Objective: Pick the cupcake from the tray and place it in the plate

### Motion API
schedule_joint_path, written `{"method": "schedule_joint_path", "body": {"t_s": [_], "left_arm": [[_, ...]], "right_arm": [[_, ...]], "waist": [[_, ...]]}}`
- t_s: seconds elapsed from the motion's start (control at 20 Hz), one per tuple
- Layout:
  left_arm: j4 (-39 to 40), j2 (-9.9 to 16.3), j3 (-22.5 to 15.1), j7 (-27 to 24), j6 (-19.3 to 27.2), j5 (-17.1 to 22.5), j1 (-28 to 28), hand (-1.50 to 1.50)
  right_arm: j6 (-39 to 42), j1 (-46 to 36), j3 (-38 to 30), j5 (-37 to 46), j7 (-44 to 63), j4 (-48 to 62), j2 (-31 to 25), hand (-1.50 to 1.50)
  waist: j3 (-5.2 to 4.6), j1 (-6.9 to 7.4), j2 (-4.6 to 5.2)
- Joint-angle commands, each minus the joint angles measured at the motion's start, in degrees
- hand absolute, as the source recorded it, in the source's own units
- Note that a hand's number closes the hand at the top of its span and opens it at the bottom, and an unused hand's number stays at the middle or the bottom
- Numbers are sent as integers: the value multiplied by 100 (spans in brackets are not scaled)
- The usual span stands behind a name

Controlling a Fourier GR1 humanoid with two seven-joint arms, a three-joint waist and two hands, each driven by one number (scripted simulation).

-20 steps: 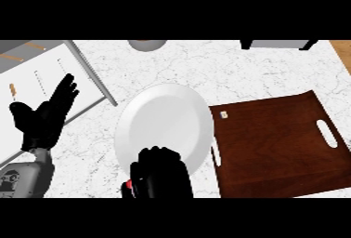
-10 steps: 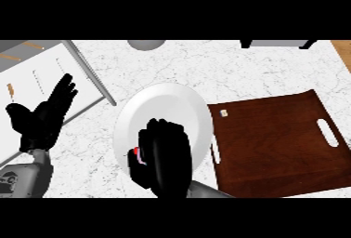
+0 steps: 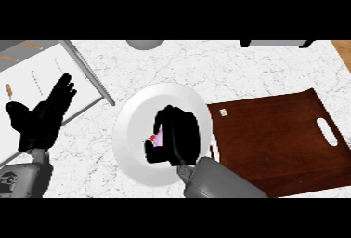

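My right hand (image 3: 177, 137) is sitting over the middle of the white plate (image 3: 137, 116), fingers curling round the cupcake (image 3: 156, 138) — only a sliver of it is showing at the hand's left edge, pink w/ a small red bit on top, the rest is hiding under my palm. So the cupcake is over the plate's centre, in my grip; can't tell whether its base is touching the plate or hanging just above it. My right forearm (image 3: 216, 181) is coming in from the lower edge, grey, crossing the plate's lower right rim. The dark brown tray (image 3: 274, 139) is lying just beside the plate on the right, its left edge close to the plate's rim, slightly tilted on the white marbled surface (image 3: 226, 69); a slot handle (image 3: 327, 131) is showing near its right side and a small pale tag (image 3: 224, 112) near its upper left corner. My left hand (image 3: 42, 118) is resting at the left edge of view, fingers straight and spreading upward, holding nothing — well apart from the plate. Behind it a pale board w/ a grey rail (image 3: 89, 72) is running diagonally. A grey round thing (image 3: 145, 43) is peeking in at the top edge, too cut off to identify.
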Motion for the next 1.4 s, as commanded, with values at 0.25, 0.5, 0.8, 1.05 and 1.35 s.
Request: {"method": "schedule_joint_path", "body": {"t_s": [0.25,0.5,0.8,1.05,1.35], "left_arm": [[606,-203,8,-212,-149,29,-70,0],[368,-254,-21,90,-76,8,6,0],[431,-65,191,-60,-261,63,117,0],[536,-346,23,-158,-108,-84,11,0],[453,-462,-84,0,-91,-193,56,0]], "right_arm": [[-524,12,-518,-806,-2258,712,-73,-150],[-958,-72,-542,-1349,-3079,-356,21,-150],[-1256,589,-497,-2267,-2796,-1510,22,-150],[-652,984,-817,-3593,-3056,-1810,-11,-150],[-121,1307,-1311,-4008,-3838,-1950,-407,-150]], "waist": [[-67,-91,41],[-60,-81,38],[-65,-121,16],[-63,-138,47],[-65,-123,21]]}}
